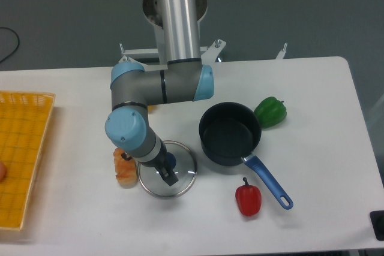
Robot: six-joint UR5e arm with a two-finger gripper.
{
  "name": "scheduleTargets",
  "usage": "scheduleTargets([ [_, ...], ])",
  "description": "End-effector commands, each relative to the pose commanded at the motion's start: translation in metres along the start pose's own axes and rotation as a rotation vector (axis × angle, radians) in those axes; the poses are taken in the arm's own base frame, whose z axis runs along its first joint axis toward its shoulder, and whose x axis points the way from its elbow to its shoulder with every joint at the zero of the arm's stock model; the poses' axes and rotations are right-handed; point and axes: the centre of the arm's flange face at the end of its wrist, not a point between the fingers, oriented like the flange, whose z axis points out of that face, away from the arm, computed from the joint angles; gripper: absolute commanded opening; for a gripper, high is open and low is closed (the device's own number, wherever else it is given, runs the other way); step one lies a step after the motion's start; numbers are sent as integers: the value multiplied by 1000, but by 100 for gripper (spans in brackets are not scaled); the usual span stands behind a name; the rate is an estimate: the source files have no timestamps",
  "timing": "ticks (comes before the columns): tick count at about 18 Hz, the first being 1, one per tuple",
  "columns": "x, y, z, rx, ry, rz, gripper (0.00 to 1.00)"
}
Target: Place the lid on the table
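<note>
Lid (170, 178) flat on table (312, 88), left of pot (229, 133), beside bread (124, 169). Gripper (167, 170) directly over lid's blue knob; fingers dark, overlapping it. Grip state: cannot tell from this angle.

My arm reaches down toward six o'clock; I can't tell whether the gripper (167, 171) is parted or closed.

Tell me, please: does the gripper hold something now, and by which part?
It cannot be told. The gripper is over the lid at its blue knob, but the arm hides its fingers.
</note>
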Motion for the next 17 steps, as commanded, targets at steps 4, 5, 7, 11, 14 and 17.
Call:
scheduleTargets([
  [4, -7, 4, -16, 24, -22, -12, 100],
  [5, -8, 4, -18, 34, -20, -20, 100],
  [7, -7, 5, -22, 37, -27, -12, 100],
  [11, -9, 16, -44, 53, -57, -13, 100],
  [14, -12, 35, -67, 72, -83, 1, 100],
  [17, -13, 44, -80, 93, -93, -1, 100],
])
